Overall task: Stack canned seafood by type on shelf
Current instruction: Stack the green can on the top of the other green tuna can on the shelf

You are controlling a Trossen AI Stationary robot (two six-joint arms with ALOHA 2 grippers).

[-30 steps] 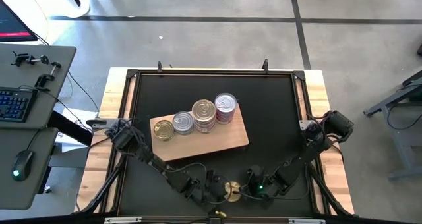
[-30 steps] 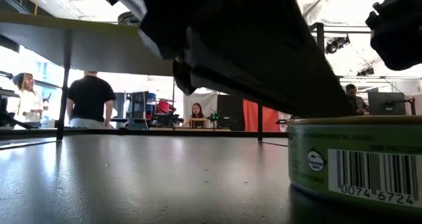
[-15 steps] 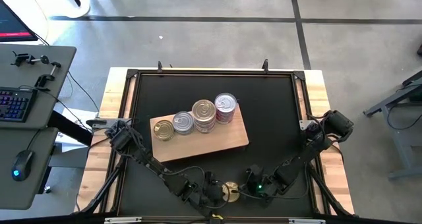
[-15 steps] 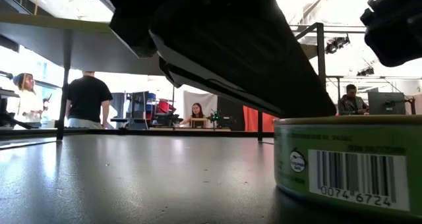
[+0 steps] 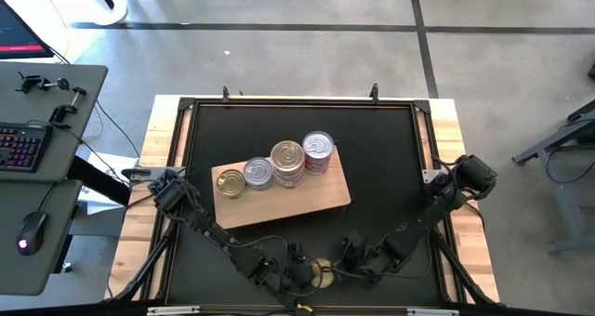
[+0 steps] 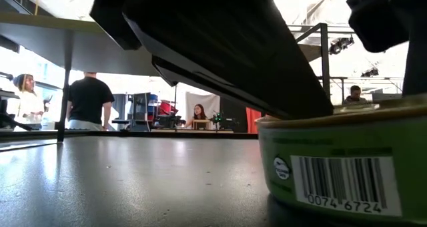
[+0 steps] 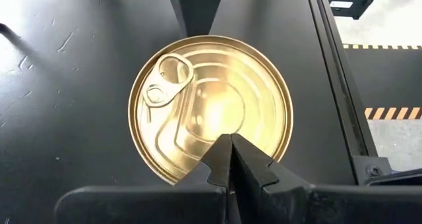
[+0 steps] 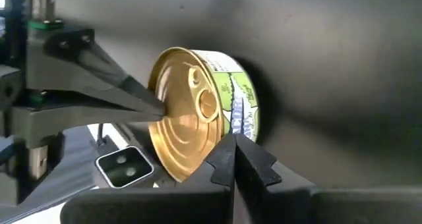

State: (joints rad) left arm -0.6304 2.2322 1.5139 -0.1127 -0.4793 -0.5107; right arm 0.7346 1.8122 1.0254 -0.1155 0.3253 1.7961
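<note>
Both arms are bent low over the near edge of the black table [image 5: 390,158], their grippers meeting over one flat gold-topped tin [image 5: 323,272] with a green label and a barcode on its side. The left gripper [image 7: 230,148] has its fingers pressed together, tips resting on the tin's gold lid, on the rim side away from the pull tab [image 7: 168,79]. The right gripper [image 8: 233,147] is likewise closed, its tips right at the edge of the same tin; neither one is clamped around it. From table height the tin [image 6: 343,170] fills the right foreground, with the dark arms looming just above it. Farther back, the shelf [image 5: 321,203] lies at an angle mid-table, well apart from the loose tin. Four cans stand on it in a slanted row, touching or nearly so: a low gold one [image 5: 230,182], a silver one [image 5: 257,174], a taller gold-topped stack [image 5: 286,155], and a red-labelled can [image 5: 318,149]. People [image 6: 87,101] stand and sit in the room beyond the table.
</note>
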